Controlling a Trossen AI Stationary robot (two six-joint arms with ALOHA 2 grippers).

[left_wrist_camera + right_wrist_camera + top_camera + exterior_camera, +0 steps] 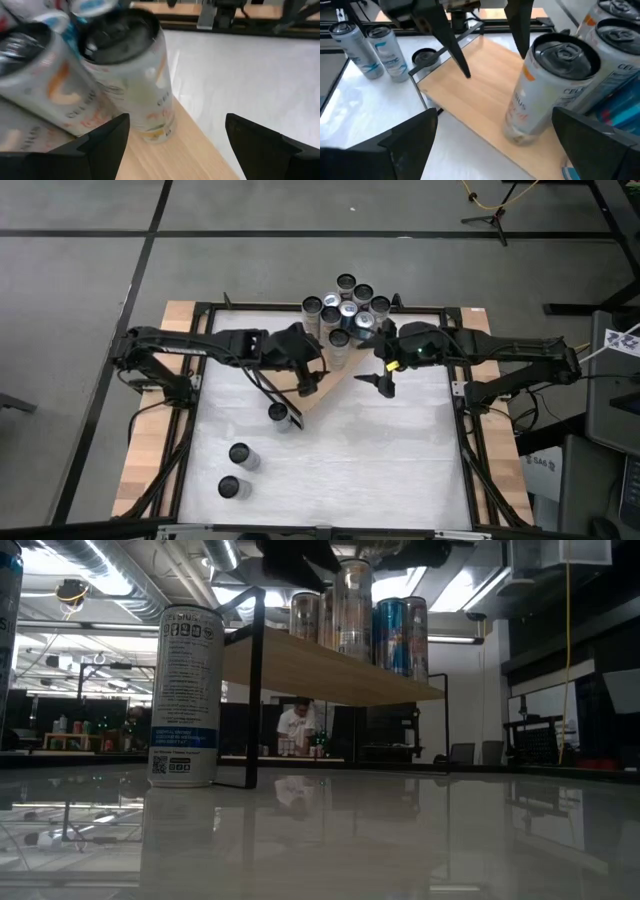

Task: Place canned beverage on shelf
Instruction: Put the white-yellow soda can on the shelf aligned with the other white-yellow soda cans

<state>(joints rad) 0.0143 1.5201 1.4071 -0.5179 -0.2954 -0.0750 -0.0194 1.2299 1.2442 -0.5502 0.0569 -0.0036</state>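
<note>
The shelf (325,388) runs slantwise across the far middle of the white table (380,460), its far end crowded with a cluster of cans (348,308). At the near edge of that cluster one white can (545,90) stands upright on the bare board, apart from both grippers.

The left gripper (318,372) hangs over the board just to the left of this can. Its fingers (107,142) are spread wide with nothing between them, and the can stands just beyond and between the tips without touching them.

The right gripper (385,380) hovers on the can's right side, over the table beside the shelf's edge. Its fingers (405,145) are also spread wide and empty, with the can standing ahead of them on the board.

Three more cans stand on the table on the near left: one (279,415) beside the shelf's near end, and two (238,470) nearer still.
</note>
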